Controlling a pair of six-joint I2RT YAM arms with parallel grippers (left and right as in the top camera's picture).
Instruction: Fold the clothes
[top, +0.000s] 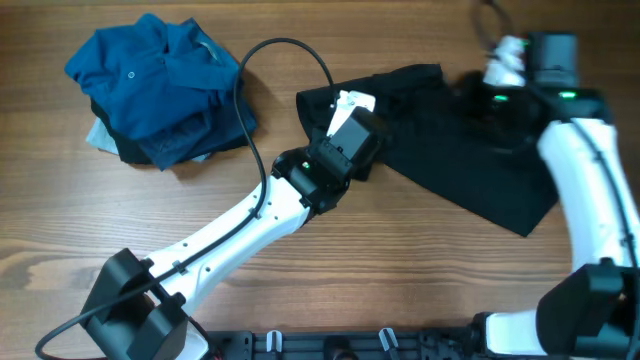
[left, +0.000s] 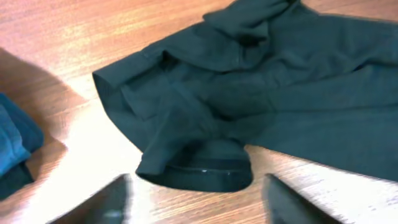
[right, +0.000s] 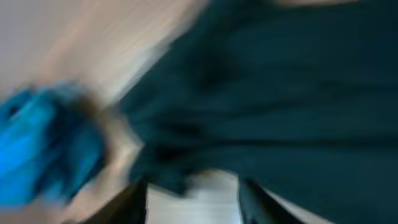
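On the table (top: 400, 290), toward the far right corner, the shirt (top: 470, 150) takes up most of the room. It is black and lies flat in places, rumpled in others, with one end near the middle of the table. At the far left corner a pile (top: 150, 80) of blue and dark clothes is bunched in a heap, well apart from the shirt.

The left gripper (left: 198, 202) hovers just beside the shirt's near left end. Its jaws stand wide, with the shirt's edge and bare wood below them, so it grips nothing. The right gripper (right: 193, 202) is over the shirt's middle. That view is badly blurred, but the jaws look parted with nothing caught in them.

Smallest is a rolled edge (left: 205, 177) at the end nearest the left gripper; I can't tell if it is a cuff or the hem.

The cloth looks light, limp and quite soft. I'd expect it to sag from any single pinch and drag easily across the wood. The doubled rolled edge, or a corner of the hem, seems the firmest place to take hold.
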